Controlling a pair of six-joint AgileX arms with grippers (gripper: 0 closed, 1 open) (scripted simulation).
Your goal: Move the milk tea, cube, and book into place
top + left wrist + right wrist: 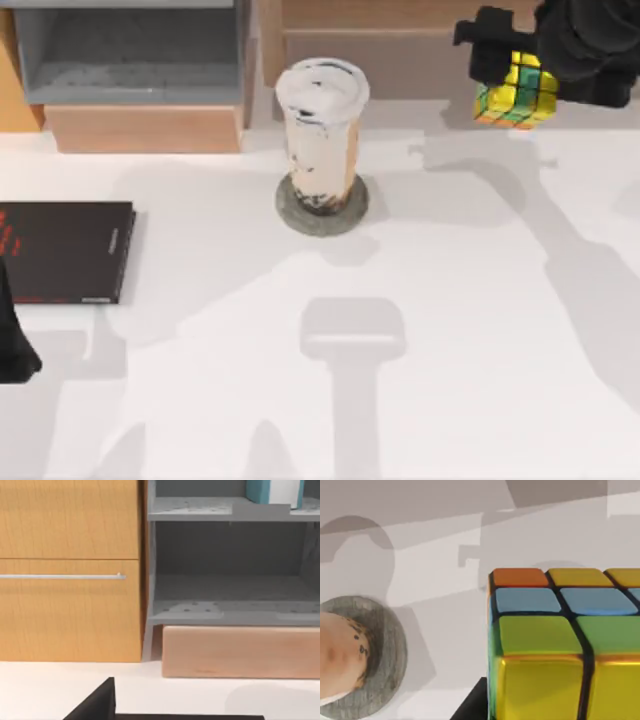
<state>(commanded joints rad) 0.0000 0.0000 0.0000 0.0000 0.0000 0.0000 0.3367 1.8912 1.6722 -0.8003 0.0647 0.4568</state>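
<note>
The milk tea [320, 130] stands upright on a flat grey coaster [358, 212] at the table's middle back, and its side [340, 650] shows in the right wrist view. At the back right, my right gripper [515, 80] is shut on the cube [520, 98], holding it in the air; its yellow, green, blue and orange squares [560, 645] loom large in the right wrist view. The light-blue book [257, 490] stands on the upper shelf in the left wrist view. My left arm [15, 350] is parked at the table's left edge.
A thin black book [65, 250] with red lettering lies flat at the left. A grey open shelf unit [230, 610] on a wooden base [240, 652] stands at the back left beside a wooden drawer cabinet [70, 570]. A wooden box [400, 50] lines the back right.
</note>
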